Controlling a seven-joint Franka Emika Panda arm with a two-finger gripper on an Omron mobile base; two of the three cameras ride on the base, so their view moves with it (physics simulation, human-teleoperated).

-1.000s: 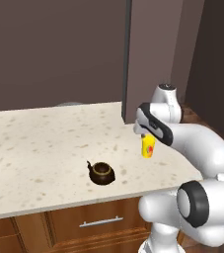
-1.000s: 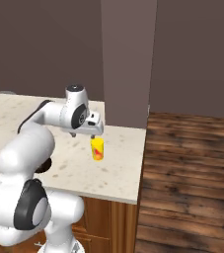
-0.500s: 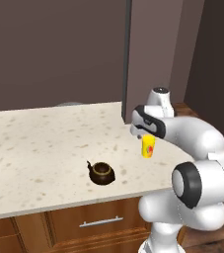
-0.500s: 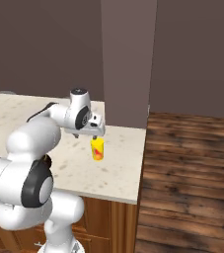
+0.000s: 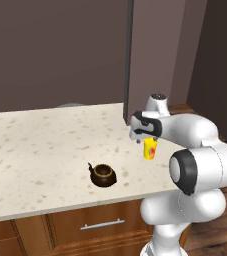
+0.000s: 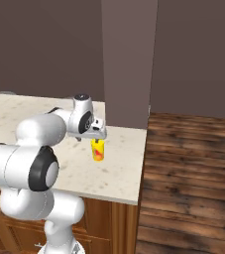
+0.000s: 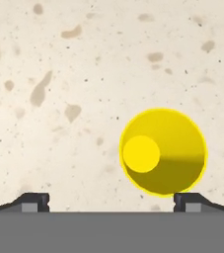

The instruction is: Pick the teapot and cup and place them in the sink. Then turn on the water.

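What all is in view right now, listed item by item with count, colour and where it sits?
Cup: one, bright yellow with a red-orange mark, upright on the counter near its right end, directly under the end effector.
Teapot: one, dark brown with a gold-rimmed opening, on the counter near the front edge, apart from the cup.
Counter: one, beige speckled stone, over wooden cabinets.
Drawer handle: one, silver, on the cabinet front below the teapot.
Tall panel: one, dark brown-grey, behind the counter's right end.
Floor: dark wood planks, right of the counter.
End effector: one, dark tips, open, above the cup, not touching it.
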